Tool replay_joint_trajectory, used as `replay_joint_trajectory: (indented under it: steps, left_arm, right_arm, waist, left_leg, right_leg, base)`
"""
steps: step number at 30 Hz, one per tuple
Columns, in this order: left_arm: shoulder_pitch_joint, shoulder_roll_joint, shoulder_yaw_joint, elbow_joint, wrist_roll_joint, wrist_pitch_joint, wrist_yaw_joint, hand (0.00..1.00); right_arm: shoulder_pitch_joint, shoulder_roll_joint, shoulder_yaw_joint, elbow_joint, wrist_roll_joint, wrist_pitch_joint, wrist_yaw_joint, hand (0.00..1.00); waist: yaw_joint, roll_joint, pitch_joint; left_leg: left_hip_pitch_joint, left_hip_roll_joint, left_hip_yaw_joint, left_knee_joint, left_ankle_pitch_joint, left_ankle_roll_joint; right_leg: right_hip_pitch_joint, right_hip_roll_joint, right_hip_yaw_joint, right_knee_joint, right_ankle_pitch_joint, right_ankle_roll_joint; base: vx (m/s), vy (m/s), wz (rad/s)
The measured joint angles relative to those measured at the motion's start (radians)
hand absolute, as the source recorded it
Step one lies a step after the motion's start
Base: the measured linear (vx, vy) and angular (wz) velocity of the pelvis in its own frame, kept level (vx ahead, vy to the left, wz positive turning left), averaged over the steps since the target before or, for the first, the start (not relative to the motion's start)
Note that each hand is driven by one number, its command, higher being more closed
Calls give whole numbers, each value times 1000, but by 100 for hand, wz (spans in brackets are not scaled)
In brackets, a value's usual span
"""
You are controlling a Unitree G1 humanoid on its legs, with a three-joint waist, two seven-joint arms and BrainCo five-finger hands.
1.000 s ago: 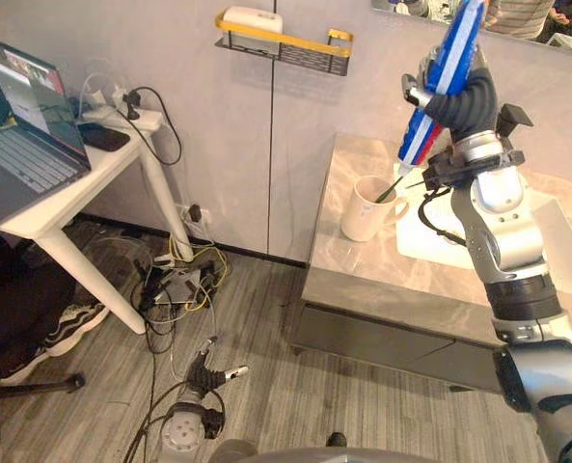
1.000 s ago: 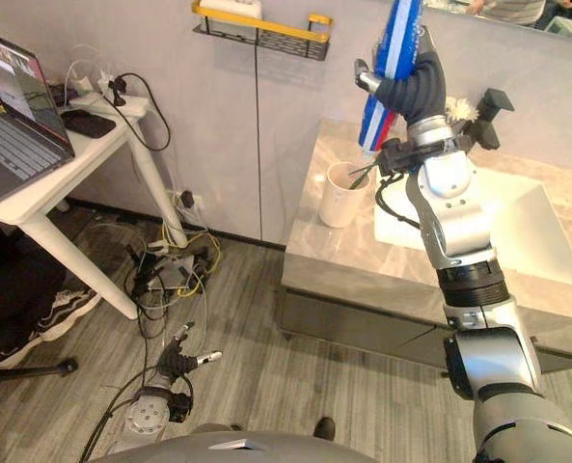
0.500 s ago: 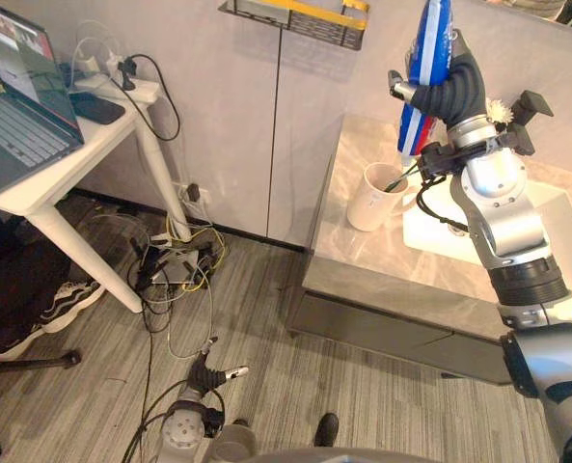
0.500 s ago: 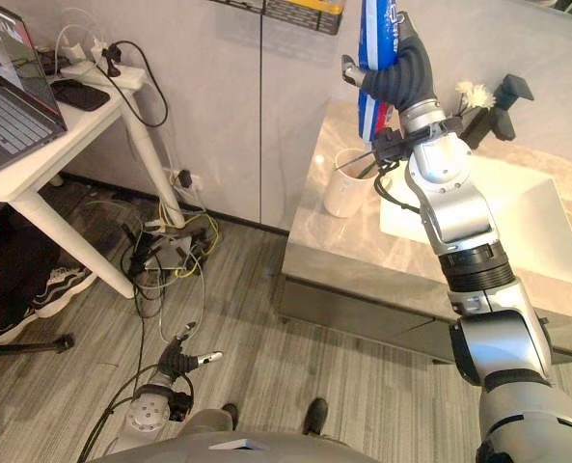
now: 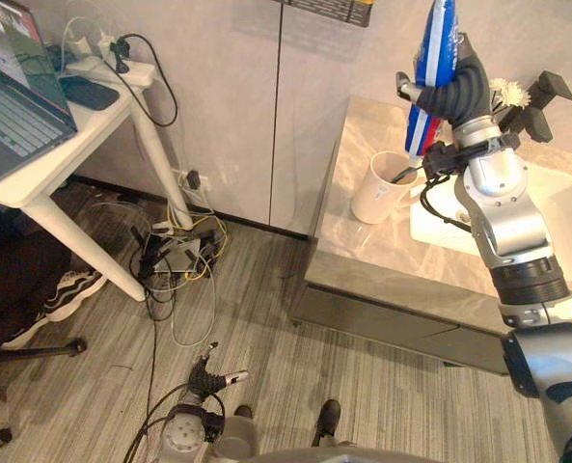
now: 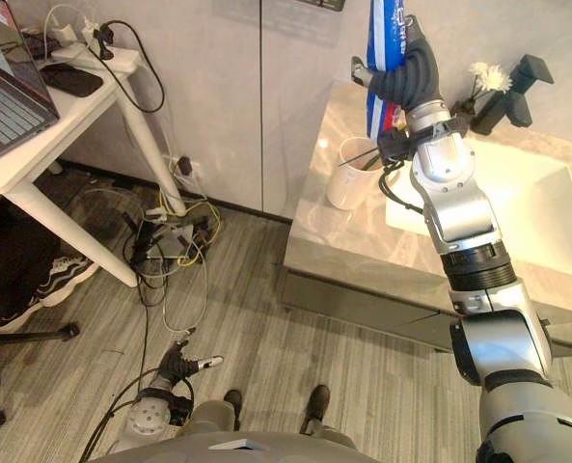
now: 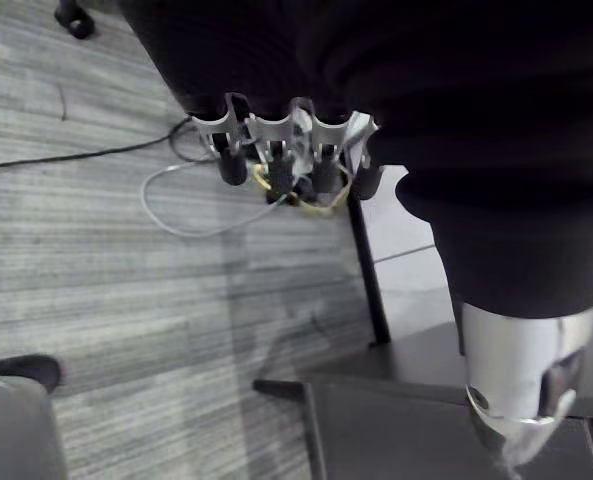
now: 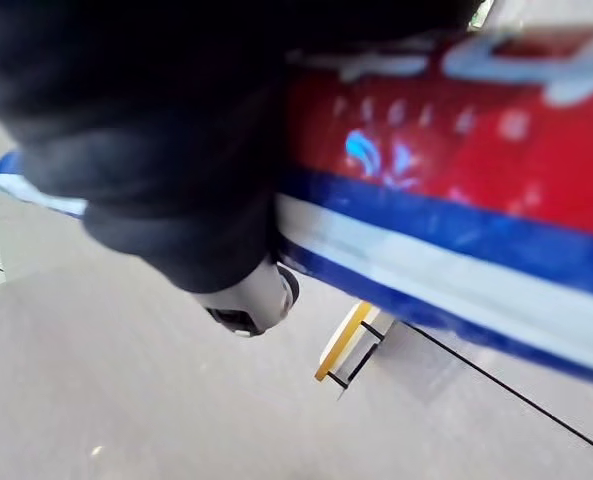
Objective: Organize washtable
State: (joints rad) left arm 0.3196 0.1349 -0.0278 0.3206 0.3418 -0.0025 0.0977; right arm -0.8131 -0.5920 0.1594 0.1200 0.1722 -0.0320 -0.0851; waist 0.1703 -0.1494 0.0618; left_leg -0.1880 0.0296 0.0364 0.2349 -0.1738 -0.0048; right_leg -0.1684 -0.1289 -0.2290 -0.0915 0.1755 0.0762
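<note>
Fingers of right hand (image 5: pixel 459 89) curled round an upright red, white and blue tube (image 5: pixel 433 43); eye views place its lower end just above a white mug (image 5: pixel 377 198) on the washtable (image 5: pixel 382 256). Right wrist view adds a yellow-edged rack (image 8: pixel 348 345) past the hand. Left hand (image 7: pixel 276 135), fingers straight in a row, hangs over grey floor (image 7: pixel 96 260)
</note>
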Motion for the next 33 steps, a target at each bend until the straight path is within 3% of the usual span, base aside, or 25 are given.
replay_joint_trajectory:
  steps: [8, 33]
  left_arm:
    - [-1, -12, 11, 3, 0, 3, 1, 0]
    - [-5, -13, 21, 2, 0, 11, 3, 0]
  right_arm:
    - [34, 6, -3, -1, -6, 1, -3, 100]
    - [102, 59, -52, -12, -39, 13, -26, 100]
  waist:
    - [3, 15, 39]
    - [3, 31, 60]
  left_leg:
    - [-11, 3, 1, -1, 1, 0]
    - [-22, 1, 4, -3, 1, 0]
  right_leg:
    - [-7, 2, 2, 0, 1, -1]
    - [-21, 1, 6, 0, 0, -1]
  base:
    - [-18, 0, 0]
    - [0, 0, 0]
